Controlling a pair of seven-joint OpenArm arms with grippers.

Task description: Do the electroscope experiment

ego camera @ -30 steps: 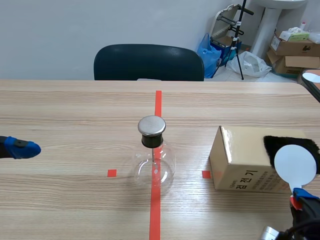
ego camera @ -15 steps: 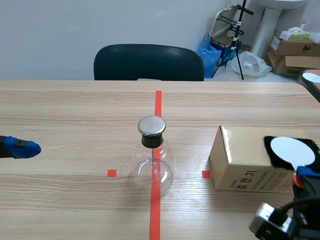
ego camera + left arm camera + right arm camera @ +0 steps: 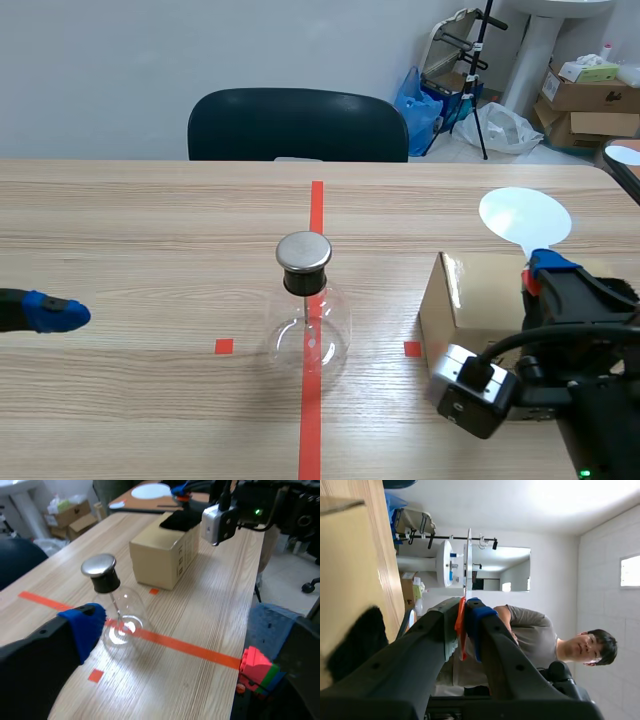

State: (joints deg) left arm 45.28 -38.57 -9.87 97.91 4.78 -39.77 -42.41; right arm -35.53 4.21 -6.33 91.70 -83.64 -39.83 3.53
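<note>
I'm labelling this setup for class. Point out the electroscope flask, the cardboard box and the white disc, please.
electroscope flask (image 3: pixel 303 252), scene view, on its metal cap.
cardboard box (image 3: pixel 475 290), scene view, on its top face.
white disc (image 3: pixel 525 215), scene view, at the disc's middle.

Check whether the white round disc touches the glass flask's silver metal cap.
Apart. The scene view shows bare table between the white disc and the silver cap.

bright, even light in the scene view; shadows on the worktop (image 3: pixel 150 220) are faint. the flask's metal cap (image 3: pixel 303 251) bears a pale sheen, the box (image 3: pixel 470 310) a glint at its upper left corner. the right wrist view's upper right glows washed out.
</note>
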